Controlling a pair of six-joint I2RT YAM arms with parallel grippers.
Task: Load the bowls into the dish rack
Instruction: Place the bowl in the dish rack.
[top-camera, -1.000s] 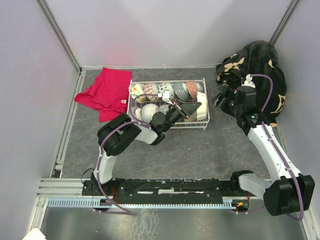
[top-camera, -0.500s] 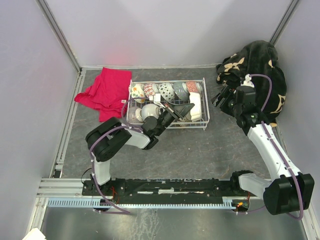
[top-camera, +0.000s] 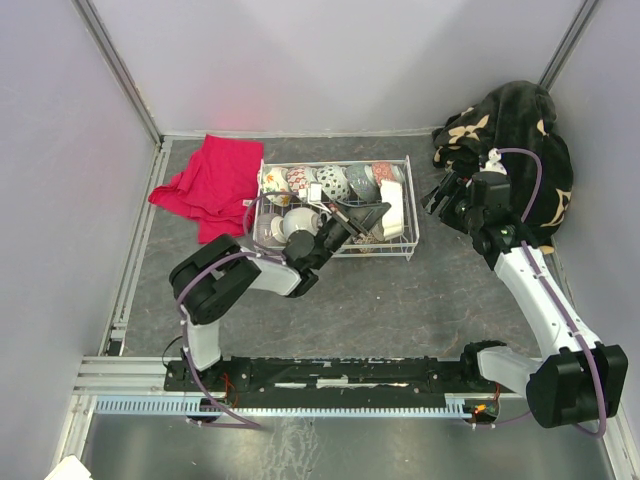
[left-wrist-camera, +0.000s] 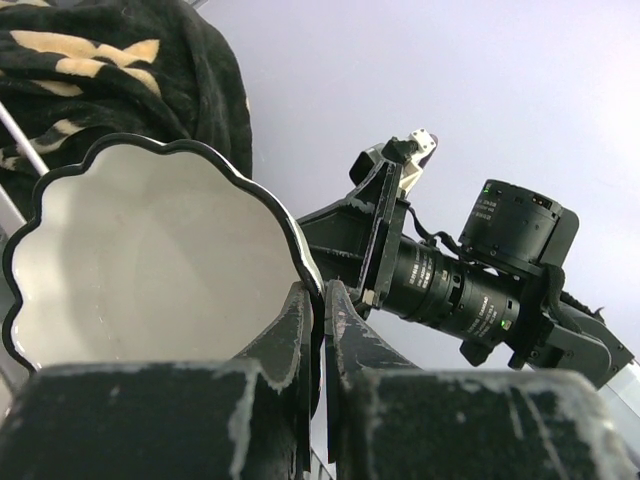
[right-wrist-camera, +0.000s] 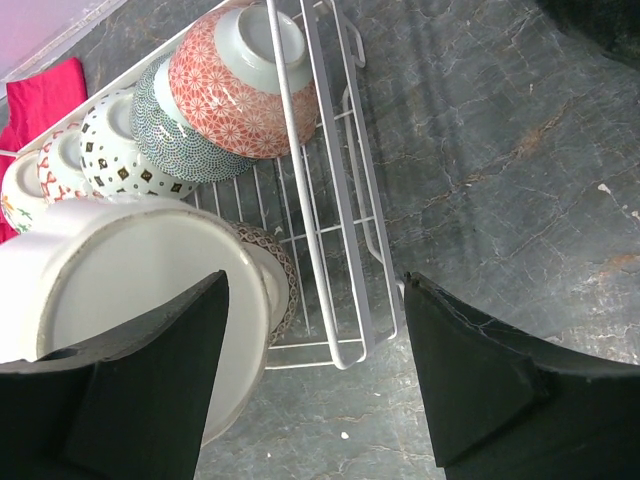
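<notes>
The left gripper (left-wrist-camera: 320, 300), jaws pinching the wavy bowl (left-wrist-camera: 150, 260) by its rim, has pulled back a little with it above the dish rack (top-camera: 400, 250), so it is not let go yet; the right gripper (right-wrist-camera: 315, 370) hangs spread just right of the rack.

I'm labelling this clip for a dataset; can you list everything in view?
dish rack: one, white wire, middle of the table
patterned bowls: five, red, blue and white patterns, on edge along the rack's back
white bowls: two, white, rack's front, small at left, large at right
scalloped bowl: one, white with black rim, at the rack, pinched by the rim
red cloth: one, red, left of the rack
black floral cloth: one, black and cream, far right corner
table: one, grey marbled
left gripper: one, black, shut on the scalloped bowl
right gripper: one, black, open, right of the rack
</notes>
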